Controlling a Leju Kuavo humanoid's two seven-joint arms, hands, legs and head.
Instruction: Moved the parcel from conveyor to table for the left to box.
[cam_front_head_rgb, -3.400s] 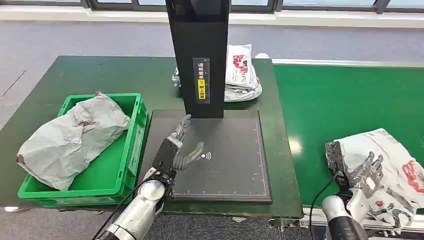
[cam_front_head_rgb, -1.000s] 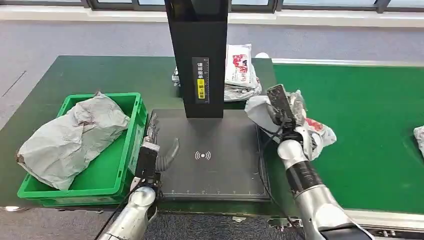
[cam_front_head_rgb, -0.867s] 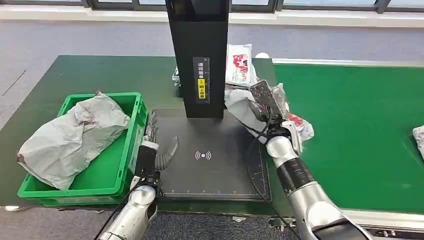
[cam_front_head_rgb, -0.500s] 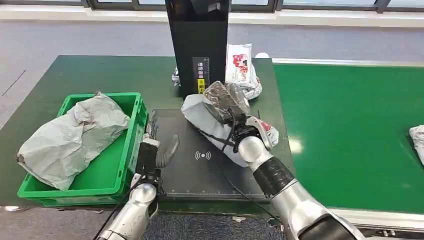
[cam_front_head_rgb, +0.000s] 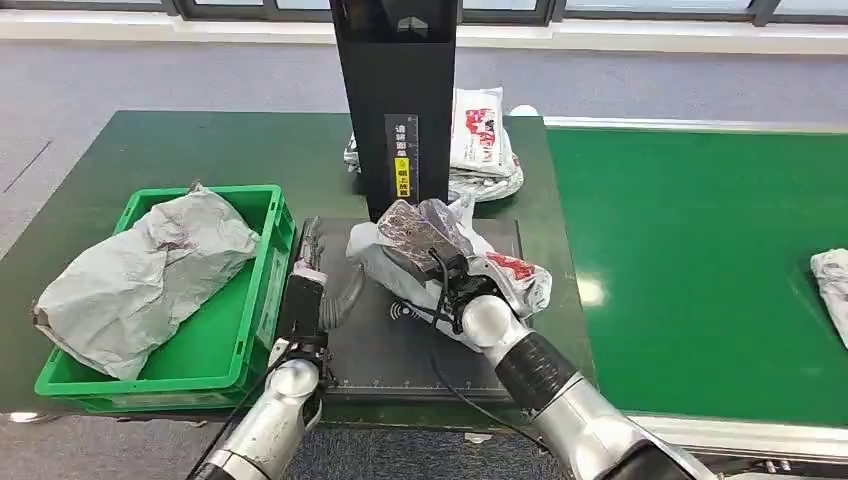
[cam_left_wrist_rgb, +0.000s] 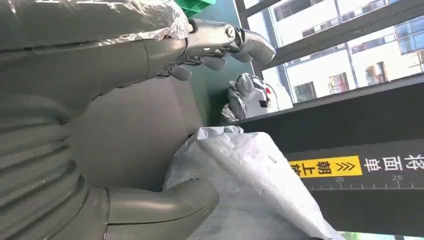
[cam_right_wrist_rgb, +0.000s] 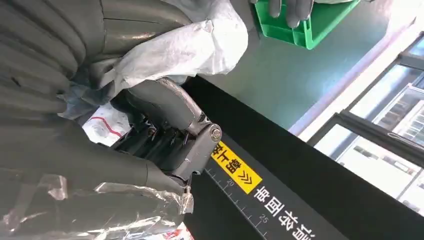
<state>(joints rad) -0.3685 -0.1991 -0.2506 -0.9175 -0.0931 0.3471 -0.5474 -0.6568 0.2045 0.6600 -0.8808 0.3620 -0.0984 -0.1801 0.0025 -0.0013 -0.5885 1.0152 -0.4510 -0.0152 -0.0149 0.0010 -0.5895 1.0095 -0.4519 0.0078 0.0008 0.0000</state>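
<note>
A crumpled grey-and-white parcel (cam_front_head_rgb: 375, 250) with red print hangs low over the black scanner pad (cam_front_head_rgb: 400, 350), just in front of the black post. My right hand (cam_front_head_rgb: 425, 235) grips it from above, fingers (cam_right_wrist_rgb: 170, 130) wrapped into the plastic (cam_right_wrist_rgb: 190, 45). Whether the parcel touches the pad I cannot tell. My left hand (cam_front_head_rgb: 315, 275) is open at the pad's left edge, beside the green bin. In the left wrist view its thumb (cam_left_wrist_rgb: 165, 205) and spread fingers (cam_left_wrist_rgb: 225, 40) flank the parcel (cam_left_wrist_rgb: 250, 185) without touching it.
The green bin (cam_front_head_rgb: 250, 195) on the left holds a large grey bag (cam_front_head_rgb: 150, 270). A black post (cam_front_head_rgb: 395, 110) with a yellow label stands behind the pad, with more parcels (cam_front_head_rgb: 485, 140) behind it. On the green conveyor (cam_front_head_rgb: 700, 250), another parcel (cam_front_head_rgb: 830, 280) lies at the right edge.
My right hand lifted the parcel off the conveyor and carried it left, over the pad. The left hand shifted left and stayed by the bin. Another parcel appeared at the conveyor's right edge.
</note>
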